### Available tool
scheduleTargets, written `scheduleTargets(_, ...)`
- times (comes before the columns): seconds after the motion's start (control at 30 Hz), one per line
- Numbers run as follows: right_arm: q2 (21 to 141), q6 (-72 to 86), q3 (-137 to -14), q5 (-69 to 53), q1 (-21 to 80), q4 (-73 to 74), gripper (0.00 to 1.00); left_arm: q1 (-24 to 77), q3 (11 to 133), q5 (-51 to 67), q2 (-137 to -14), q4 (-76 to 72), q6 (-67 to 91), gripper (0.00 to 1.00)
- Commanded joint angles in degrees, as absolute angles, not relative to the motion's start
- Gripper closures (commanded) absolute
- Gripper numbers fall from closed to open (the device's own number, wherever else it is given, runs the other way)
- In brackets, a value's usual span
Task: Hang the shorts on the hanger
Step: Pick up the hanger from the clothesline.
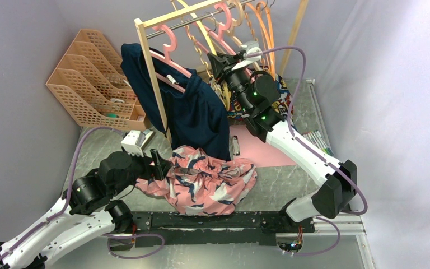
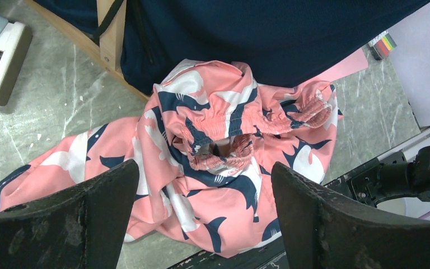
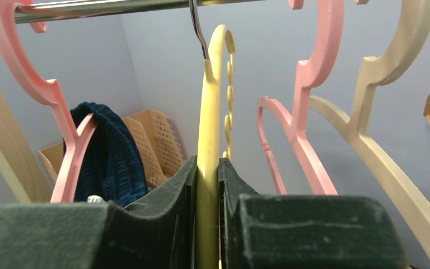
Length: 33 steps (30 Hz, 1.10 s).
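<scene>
- The shorts are seen crumpled in a heap on the table, just in front of the hanging navy garment.
- The left gripper is held over the shorts with its jaws spread wide, and nothing is gripped.
- The hanger is hung by its wire hook from the rail, among pink hangers.
- The right gripper is closed narrowly on the hanger, whose yellow body is pinched between both fingers.
</scene>
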<state>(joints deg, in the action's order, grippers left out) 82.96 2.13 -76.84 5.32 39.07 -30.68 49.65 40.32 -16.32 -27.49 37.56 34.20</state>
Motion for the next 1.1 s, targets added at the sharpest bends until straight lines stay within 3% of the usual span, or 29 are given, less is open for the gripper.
scheduleTargets(0.0,79.97,2.03,-76.44,3.35,38.80,-34.99,1.00,49.42,39.91,-16.05,-27.29,36.25,33.37,0.09)
scheduleTargets(0.53,66.35,1.09,-69.59,1.32,38.85,-20.88,1.00,49.43,40.06,-17.52,-25.62,36.78,34.27,0.09)
scheduleTargets(1.07,42.18,2.50,-74.27,4.22,38.84,23.28,1.00,49.41,39.51,-22.20,-19.82,37.65,36.94,0.08)
